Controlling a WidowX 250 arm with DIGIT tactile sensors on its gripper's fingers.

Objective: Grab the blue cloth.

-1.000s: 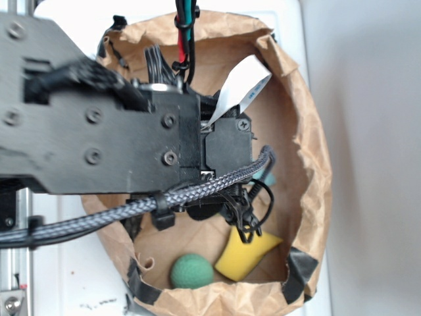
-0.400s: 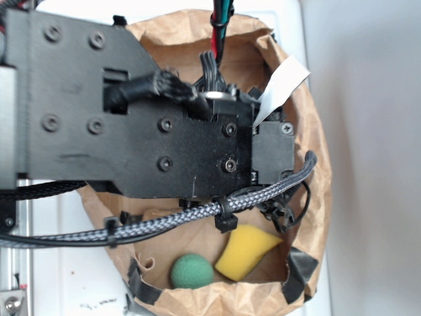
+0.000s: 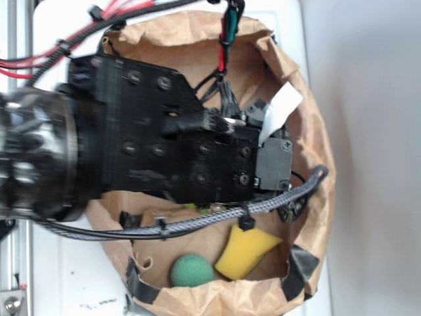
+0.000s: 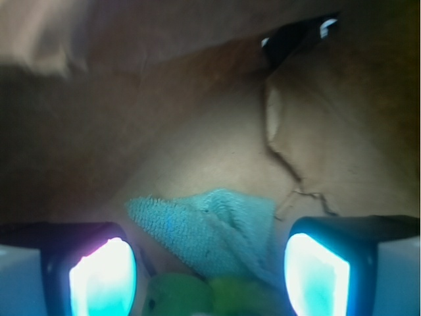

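In the wrist view the blue cloth (image 4: 210, 230), a light teal terry rag with a pointed left corner, lies on the brown paper floor between and just beyond my fingers. My gripper (image 4: 209, 273) is open, its two glowing pads (image 4: 102, 280) far apart with the cloth in the gap, neither touching it. A fuzzy green plush toy (image 4: 197, 296) sits at the bottom edge, overlapping the cloth's near side. In the exterior view the arm (image 3: 177, 145) reaches down into the paper bag and hides the cloth.
A crumpled brown paper bag (image 3: 309, 131) walls in the space on all sides, with black tape at its corners. A dark green knitted ball (image 3: 192, 270) and a yellow sponge (image 3: 247, 253) lie at the bag's near end.
The arm has swung right and deeper into the bag, now covering most of its upper half. The ball and sponge have not moved.
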